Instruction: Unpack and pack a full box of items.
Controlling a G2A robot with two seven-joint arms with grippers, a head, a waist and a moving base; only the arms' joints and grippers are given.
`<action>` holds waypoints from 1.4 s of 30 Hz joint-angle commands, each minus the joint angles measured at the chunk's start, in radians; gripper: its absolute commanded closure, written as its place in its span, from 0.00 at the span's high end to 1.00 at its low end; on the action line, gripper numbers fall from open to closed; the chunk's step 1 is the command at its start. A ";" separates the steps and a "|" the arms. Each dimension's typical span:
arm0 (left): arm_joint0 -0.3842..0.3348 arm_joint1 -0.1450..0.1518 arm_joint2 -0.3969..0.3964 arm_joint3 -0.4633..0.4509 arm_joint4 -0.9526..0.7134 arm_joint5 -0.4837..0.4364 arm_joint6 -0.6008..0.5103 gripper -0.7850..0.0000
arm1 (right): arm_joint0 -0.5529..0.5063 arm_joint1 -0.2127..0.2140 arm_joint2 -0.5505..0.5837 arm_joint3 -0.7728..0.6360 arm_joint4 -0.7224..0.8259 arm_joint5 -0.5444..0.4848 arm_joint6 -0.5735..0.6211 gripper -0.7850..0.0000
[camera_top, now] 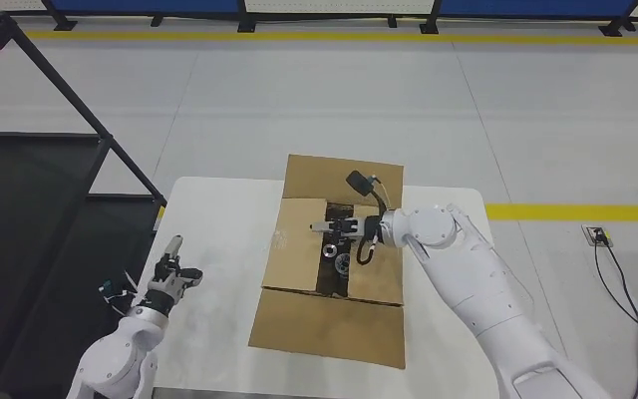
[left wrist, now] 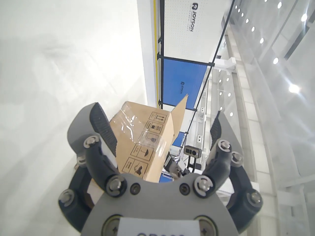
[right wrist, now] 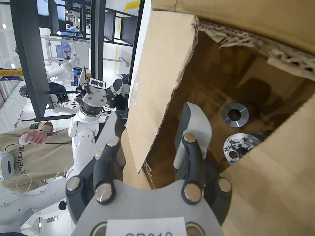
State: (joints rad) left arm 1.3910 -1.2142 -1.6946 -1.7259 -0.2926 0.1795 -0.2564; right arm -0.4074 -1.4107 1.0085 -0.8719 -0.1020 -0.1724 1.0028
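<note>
In the middle of the white table (camera_top: 219, 229) stands a cardboard box (camera_top: 329, 319), its near and far flaps folded outward and the opening facing up. The right gripper (camera_top: 317, 227) hangs over that opening, reaching in from the right side. Its jaws are open and stand astride the left flap (right wrist: 160, 62), with one finger (right wrist: 109, 133) outside the cardboard and the other finger (right wrist: 194, 124) inside the box. Whether either pad touches the flap cannot be told. On the bottom of the box lie a plain metal ring (right wrist: 235, 114) and, just beside it, a metal disc with holes (right wrist: 240, 147), partly hidden by the right flap. The left gripper (camera_top: 182, 257) is near the table's left edge, well apart from the box (left wrist: 145, 133). Its jaws are spread wide with nothing between them.
</note>
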 commanded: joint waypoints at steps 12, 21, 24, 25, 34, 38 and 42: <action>0.165 0.052 -0.093 -0.175 0.383 -0.145 -0.426 1.00 | -0.132 0.070 0.185 -0.227 -0.044 0.087 -0.050 1.00; 0.148 0.059 -0.036 -0.176 0.358 -0.127 -0.574 1.00 | -0.134 0.075 0.231 -0.184 -0.081 0.004 -0.286 1.00; 0.133 0.066 -0.018 -0.154 0.338 -0.117 -0.678 1.00 | -0.126 0.081 0.269 -0.127 -0.059 -0.062 -0.344 1.00; 0.129 0.069 -0.019 -0.147 0.330 -0.114 -0.712 1.00 | -0.115 0.083 0.280 -0.100 -0.072 -0.074 -0.377 1.00; 0.137 0.090 -0.018 -0.128 0.225 -0.124 -0.963 1.00 | 0.022 0.059 0.209 0.224 -0.167 -0.151 -0.518 1.00; 0.133 0.095 0.002 -0.125 0.221 -0.117 -0.968 1.00 | 0.087 0.041 0.182 0.358 -0.129 -0.227 -0.458 1.00; 0.118 0.094 0.041 -0.127 0.208 -0.109 -0.921 1.00 | 0.133 0.031 0.180 0.458 -0.084 -0.298 -0.414 1.00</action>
State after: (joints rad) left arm 1.5130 -1.1190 -1.6656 -1.8514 -0.0765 0.0699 -1.1959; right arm -0.2843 -1.3782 1.1863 -0.4392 -0.2005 -0.4477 0.5776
